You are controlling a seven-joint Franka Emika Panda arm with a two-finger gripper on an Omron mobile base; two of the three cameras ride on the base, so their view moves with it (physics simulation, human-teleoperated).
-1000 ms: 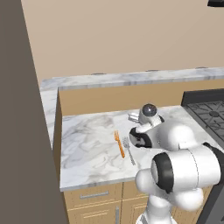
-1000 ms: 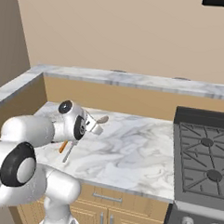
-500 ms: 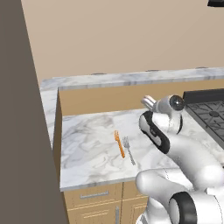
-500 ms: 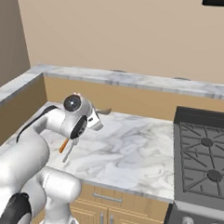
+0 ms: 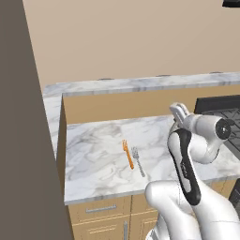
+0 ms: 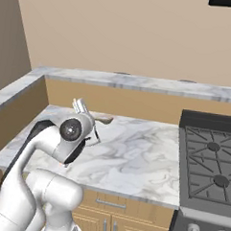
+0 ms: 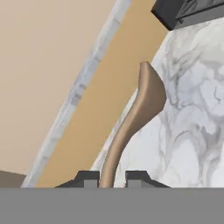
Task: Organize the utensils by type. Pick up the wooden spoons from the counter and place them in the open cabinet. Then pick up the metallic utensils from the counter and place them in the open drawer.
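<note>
Hand view: hand (image 7: 112,178) clamped on curved wooden spoon (image 7: 139,110).

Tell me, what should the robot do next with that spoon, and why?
Probably carry it toward the open cabinet. The gripper is shut on the curved wooden spoon, lifted off the marbled counter, while the orange-handled utensil and metal fork wait there.

Glossy white, rounded arm segments bulge like smooth shells, joined by dark black bands and a round dark-grey joint cap; the small pale-grey tool (image 5: 178,111) tops it, with two dark fingertips (image 7: 88,178).
</note>
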